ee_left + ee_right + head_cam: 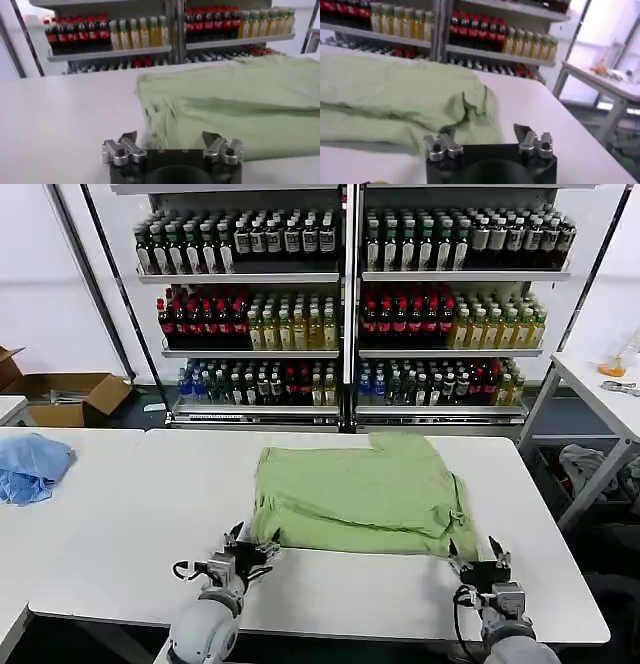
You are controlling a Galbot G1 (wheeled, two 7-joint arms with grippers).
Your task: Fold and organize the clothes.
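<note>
Left gripper (248, 546), fingers spread wide, nothing held, low over table (120, 514) at near left corner of shirt (360, 494). Wrist view: left gripper (172, 145) with right fingertip over shirt (235, 107) edge. Right gripper (478, 559), fingers likewise spread and empty, at near right corner of shirt; wrist view: right gripper (487, 137) with one fingertip over shirt (395, 100) hem. Light green shirt lies partly folded, flat on white table, centre. Blue cloth (30, 466) on far left table. Bottle shelves (345, 304) behind.
</note>
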